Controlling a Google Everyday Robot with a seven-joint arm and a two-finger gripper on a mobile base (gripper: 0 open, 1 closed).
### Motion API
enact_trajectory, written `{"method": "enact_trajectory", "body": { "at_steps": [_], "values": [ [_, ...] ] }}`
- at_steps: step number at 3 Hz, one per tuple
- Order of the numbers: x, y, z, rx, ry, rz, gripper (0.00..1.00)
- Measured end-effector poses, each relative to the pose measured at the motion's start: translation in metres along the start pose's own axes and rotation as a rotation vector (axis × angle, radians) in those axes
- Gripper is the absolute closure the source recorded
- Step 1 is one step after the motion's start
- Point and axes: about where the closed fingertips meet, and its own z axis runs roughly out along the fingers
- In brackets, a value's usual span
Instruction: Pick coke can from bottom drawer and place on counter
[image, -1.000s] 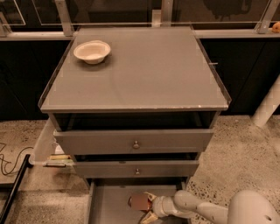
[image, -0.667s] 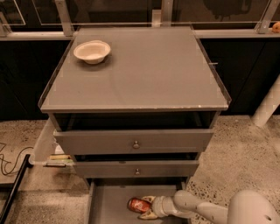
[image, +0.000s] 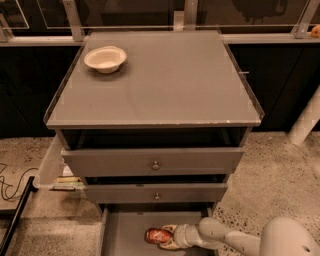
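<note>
Down at the foot of the cabinet, in the single camera view, the bottom drawer (image: 122, 232) stands pulled out, a shallow grey tray with a plain floor. The coke can (image: 154, 235) lies on its side on that floor, roughly midway across the drawer, its red body pointing left and right. The gripper (image: 165, 237) reaches into the drawer from the right, low over the floor, and the can sits at its very tip. One pale finger (image: 169, 229) lies along the can's far side and the other along its near side, so the two pinch the can's right-hand end, while the left end sticks out free toward the left. Behind the gripper the pale arm (image: 225, 239) runs off to the lower right, where it meets the robot's rounded body (image: 292, 241) at the edge of the view. Above the open tray are two drawers with small round knobs, the middle one (image: 156, 192) and the top one (image: 155, 161), both drawn out a little. The counter (image: 170, 85) spreads flat and grey over them. A white bowl (image: 105, 58) stands upright near its far left corner, well apart from the can and the gripper. Speckled floor (image: 277, 175) shows on the right of the cabinet, and a dark cable (image: 7, 186) lies on the ground at the left.
</note>
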Motion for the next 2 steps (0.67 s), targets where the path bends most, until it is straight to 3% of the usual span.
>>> {"method": "enact_trajectory", "body": {
  "at_steps": [1, 2],
  "values": [
    [0.001, 0.003, 0.001, -0.012, -0.004, 0.015, 1.00],
    [0.004, 0.002, -0.015, -0.018, -0.026, 0.054, 1.00]
  ]
}}
